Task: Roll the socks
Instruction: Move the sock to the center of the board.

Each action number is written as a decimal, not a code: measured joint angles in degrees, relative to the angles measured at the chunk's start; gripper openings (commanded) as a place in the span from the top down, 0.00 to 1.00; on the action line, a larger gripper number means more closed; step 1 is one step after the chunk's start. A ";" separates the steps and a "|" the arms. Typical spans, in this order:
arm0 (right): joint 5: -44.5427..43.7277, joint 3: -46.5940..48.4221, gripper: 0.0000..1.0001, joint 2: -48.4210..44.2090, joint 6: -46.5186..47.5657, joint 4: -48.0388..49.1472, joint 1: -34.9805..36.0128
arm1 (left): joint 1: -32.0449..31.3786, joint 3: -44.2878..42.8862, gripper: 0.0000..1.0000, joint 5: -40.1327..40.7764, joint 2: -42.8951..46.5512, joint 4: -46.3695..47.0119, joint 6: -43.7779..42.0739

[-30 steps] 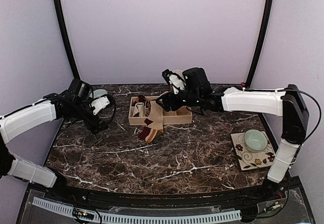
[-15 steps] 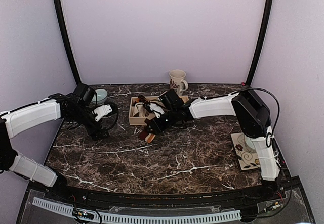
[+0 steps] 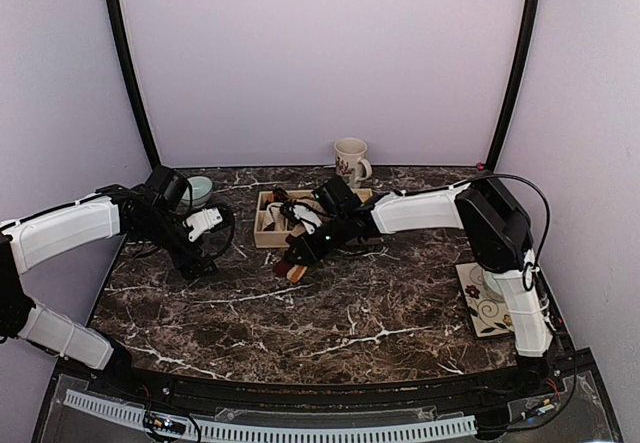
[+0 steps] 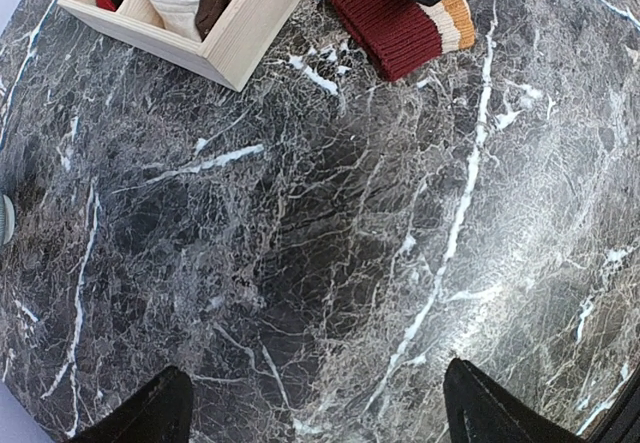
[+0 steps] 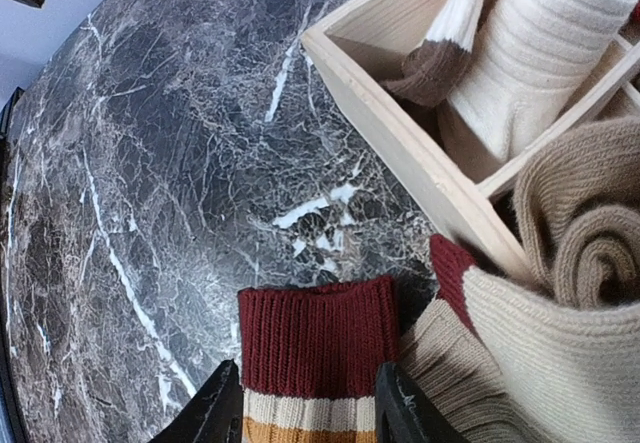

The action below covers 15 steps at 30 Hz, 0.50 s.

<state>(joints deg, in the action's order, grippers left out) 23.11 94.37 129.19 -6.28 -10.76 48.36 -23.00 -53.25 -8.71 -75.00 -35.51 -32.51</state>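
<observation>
Robot test booth / lab setup, not a home: plain lilac backdrop walls [image 3: 320, 53] w/ black frame poles [image 3: 127, 63], left arm [image 3: 60, 231] & right arm [image 3: 420, 208] fixed at near edge of marble-look table [image 3: 350, 313], cable track [image 3: 300, 431] along front. Household items present as props only: mug [image 3: 350, 158], wooden tray [image 3: 262, 233], patterned tile [image 3: 480, 313]

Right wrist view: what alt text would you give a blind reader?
A sock's dark-red cuff lies between the two black jaws on a dark marble table. To the right, a wooden tray holds a cream sock roll, with tan sock fabric beside it.
</observation>
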 measured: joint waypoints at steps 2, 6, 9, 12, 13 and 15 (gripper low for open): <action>0.07 0.00 0.60 0.46 0.02 -0.09 0.04 | 0.00 0.00 0.10 -0.02 0.00 0.00 0.02; 0.17 0.00 0.80 1.01 0.02 -0.57 0.35 | 0.02 0.00 0.11 0.13 0.00 0.00 0.11; 0.26 0.02 0.91 1.05 0.24 -1.29 0.70 | 0.02 0.00 0.11 0.28 0.00 0.00 0.13; 0.09 0.02 0.99 1.05 0.13 -1.38 1.18 | 0.02 0.00 0.11 0.42 0.00 0.02 0.17; 0.00 -0.07 1.00 1.03 0.11 -1.25 1.33 | 0.02 -0.02 0.11 0.42 0.00 0.02 0.17; -0.22 -0.63 1.00 0.74 0.22 -0.68 1.70 | 0.02 -0.02 0.11 0.44 0.00 0.04 0.17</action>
<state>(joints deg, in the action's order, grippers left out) 22.90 93.73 129.93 -6.07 -11.44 50.06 -22.98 -53.28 -8.27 -75.00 -35.46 -32.34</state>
